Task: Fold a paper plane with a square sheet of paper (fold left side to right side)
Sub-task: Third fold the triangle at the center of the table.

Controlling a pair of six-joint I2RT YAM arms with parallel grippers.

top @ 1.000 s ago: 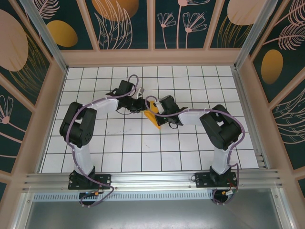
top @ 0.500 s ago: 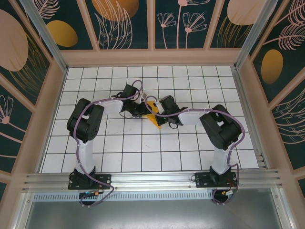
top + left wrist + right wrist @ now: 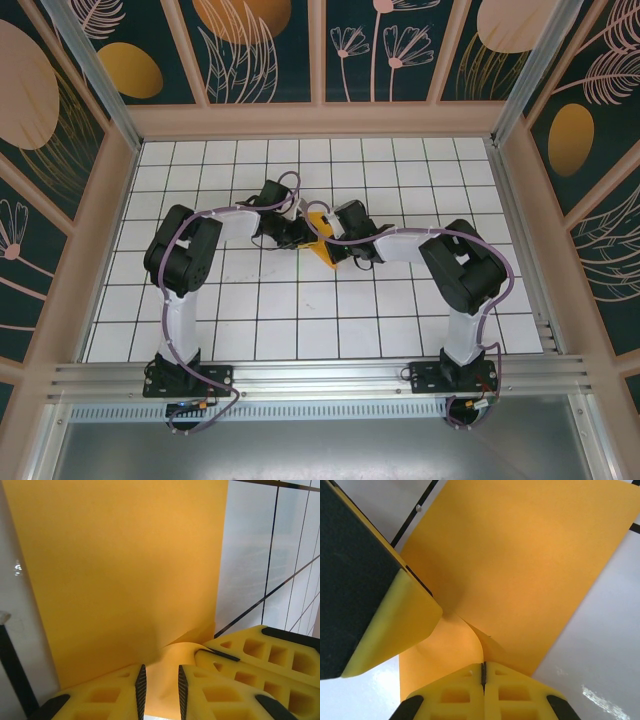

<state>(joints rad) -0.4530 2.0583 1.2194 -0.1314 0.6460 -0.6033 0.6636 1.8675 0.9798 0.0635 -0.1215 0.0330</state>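
The square sheet of paper [image 3: 325, 253] is a folded orange-yellow shape lying on the white tiled floor between my two grippers. My right gripper [image 3: 483, 672] is shut on a raised, curling edge of the paper [image 3: 520, 555]. From above, that gripper [image 3: 336, 238] sits at the sheet's right side. My left gripper [image 3: 161, 690] hovers low over the paper [image 3: 125, 570], its jaws a narrow gap apart with nothing clamped between them. One of its fingers [image 3: 400, 615] rests against the sheet where the flap lifts. The right gripper's fingers [image 3: 245, 652] show beside it.
White tiled floor [image 3: 300, 310] stretches around the paper toward the near rail. Wooden frame walls [image 3: 118, 200] with a dark floral pattern enclose the floor on three sides. Both arms [image 3: 430, 245] bend inward over the middle.
My left gripper has moved down and slightly nearer, onto the paper beside the right gripper. The right gripper has kept its hold and place.
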